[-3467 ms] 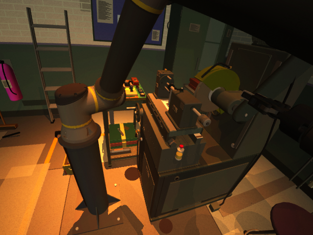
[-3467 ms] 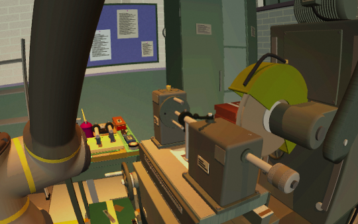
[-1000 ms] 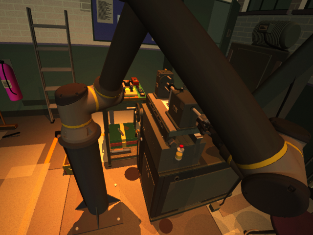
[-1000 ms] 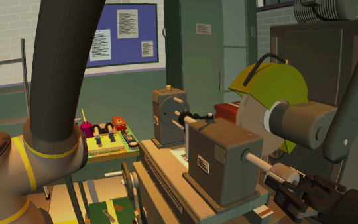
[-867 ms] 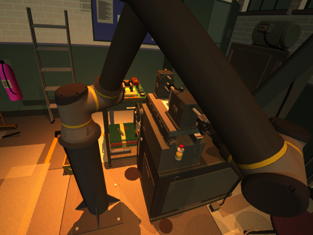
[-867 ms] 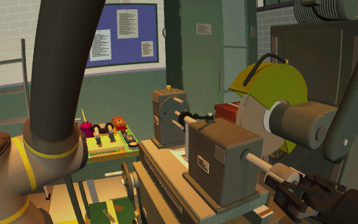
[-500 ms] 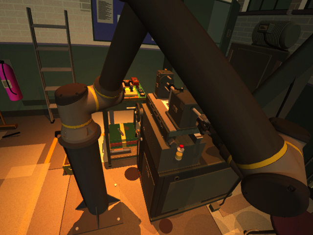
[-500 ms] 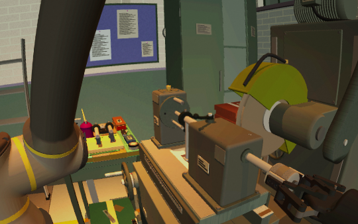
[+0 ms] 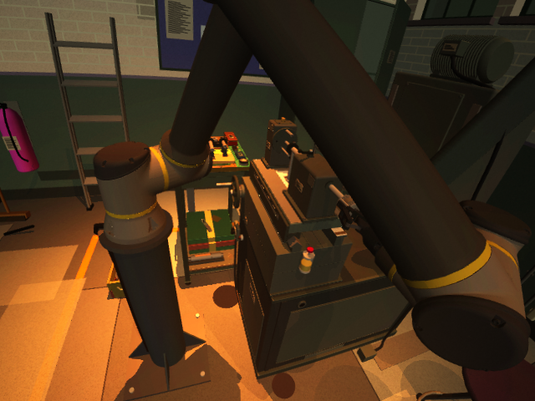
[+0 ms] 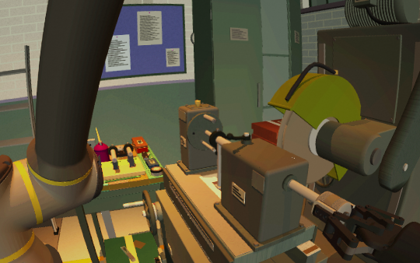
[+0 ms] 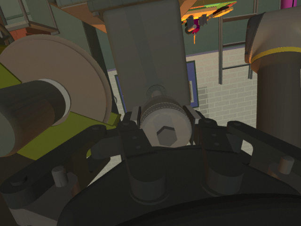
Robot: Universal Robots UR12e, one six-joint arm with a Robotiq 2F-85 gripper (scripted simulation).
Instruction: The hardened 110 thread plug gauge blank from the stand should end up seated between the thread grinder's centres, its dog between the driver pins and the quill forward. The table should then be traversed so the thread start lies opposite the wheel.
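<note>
On the grinder's table, the gauge blank [image 10: 226, 139] lies between the headstock [image 10: 197, 134] and the tailstock [image 10: 261, 184], its dark dog [image 10: 240, 137] near the headstock end and close to the driver pins [image 10: 209, 132]. At the tailstock's rear a pale rod ends in the knurled quill knob [image 11: 165, 123] [image 10: 331, 204], and my gripper [image 11: 165, 114] [image 10: 335, 215] is closing around that knob, its fingers still moving in. The grinding wheel [image 10: 299, 149] with its yellow-green guard stands just behind the tailstock. Two more blanks [image 10: 121, 155] sit on the stand at the left.
The grinder's cabinet [image 9: 298, 276] fills the middle, with a handwheel [image 9: 236, 190] on its left face and a small bottle [image 9: 307, 260] on its front ledge. My arm's base column [image 9: 142, 267] stands left of it. A green box [image 9: 210, 228] lies under the stand table.
</note>
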